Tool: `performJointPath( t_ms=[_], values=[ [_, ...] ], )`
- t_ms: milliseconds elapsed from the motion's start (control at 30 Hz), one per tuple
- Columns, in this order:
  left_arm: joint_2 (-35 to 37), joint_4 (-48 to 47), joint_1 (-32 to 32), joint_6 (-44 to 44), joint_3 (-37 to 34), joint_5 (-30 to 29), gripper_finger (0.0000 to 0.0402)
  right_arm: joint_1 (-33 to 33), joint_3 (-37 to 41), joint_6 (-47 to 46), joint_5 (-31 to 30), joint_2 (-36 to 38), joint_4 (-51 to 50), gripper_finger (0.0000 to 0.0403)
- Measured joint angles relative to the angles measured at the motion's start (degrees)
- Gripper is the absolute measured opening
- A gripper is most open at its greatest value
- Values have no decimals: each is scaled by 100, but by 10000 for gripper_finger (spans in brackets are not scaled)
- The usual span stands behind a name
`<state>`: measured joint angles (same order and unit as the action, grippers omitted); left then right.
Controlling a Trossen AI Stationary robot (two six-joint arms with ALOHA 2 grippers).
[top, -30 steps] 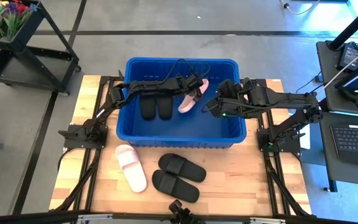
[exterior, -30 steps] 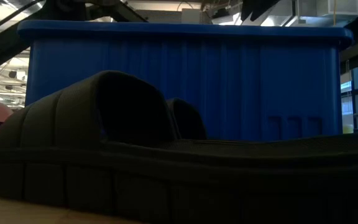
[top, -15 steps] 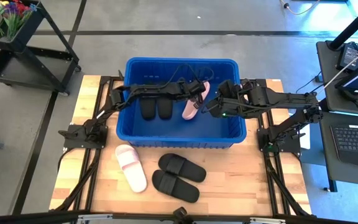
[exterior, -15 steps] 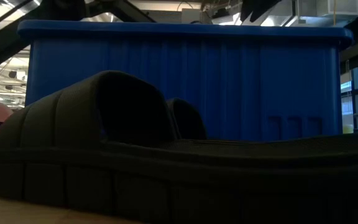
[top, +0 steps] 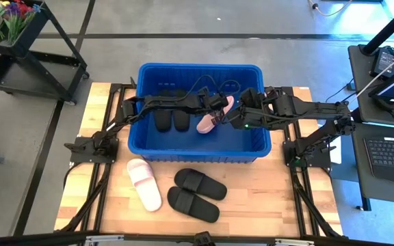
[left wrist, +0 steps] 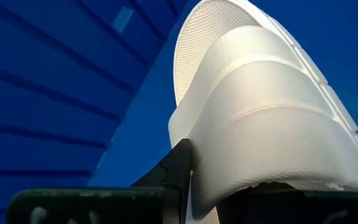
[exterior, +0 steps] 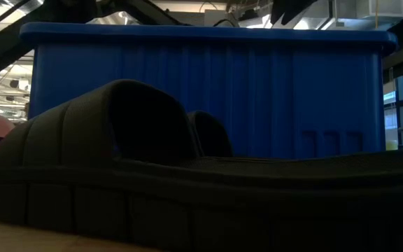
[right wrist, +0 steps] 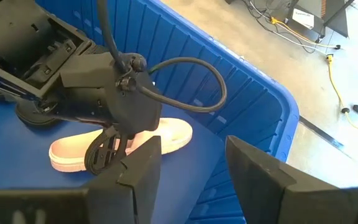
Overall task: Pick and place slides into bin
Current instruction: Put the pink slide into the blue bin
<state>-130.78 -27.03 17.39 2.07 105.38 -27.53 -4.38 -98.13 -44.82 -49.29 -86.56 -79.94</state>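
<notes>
My left jaws [top: 216, 114] are clenched on the strap of a pale pinkish-white slide [top: 211, 113], holding it low inside the bin [top: 149, 142] beside the black pair [top: 172, 121] already lying on its floor. My right jaws [top: 232, 117] hang released just past the slide's far edge, holding nothing.

To finish this placement well, I judge I should lower until the sole lies flat on the bin floor, release, then lift straight up so the strap does not snag and I keep clear of my right arm.

The strap is thick, soft-looking foam with broad ribs; the footbed has a fine dotted texture. The bin is hard blue plastic with ribbed walls.

On the counter [top: 265, 198] in front of the bin wait the other pale slide [top: 144, 184] and a second black pair [top: 195, 193].
</notes>
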Motion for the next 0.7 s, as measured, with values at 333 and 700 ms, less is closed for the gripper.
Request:
performJointPath(
  t_ms=[333,700],
  values=[
    [0,12,4,-27,0,20,49,0,0,2,2,2,0,181],
    [-4,69,37,-1232,0,-2,49,-44,0,3,2,2,-1,181]
  ],
)
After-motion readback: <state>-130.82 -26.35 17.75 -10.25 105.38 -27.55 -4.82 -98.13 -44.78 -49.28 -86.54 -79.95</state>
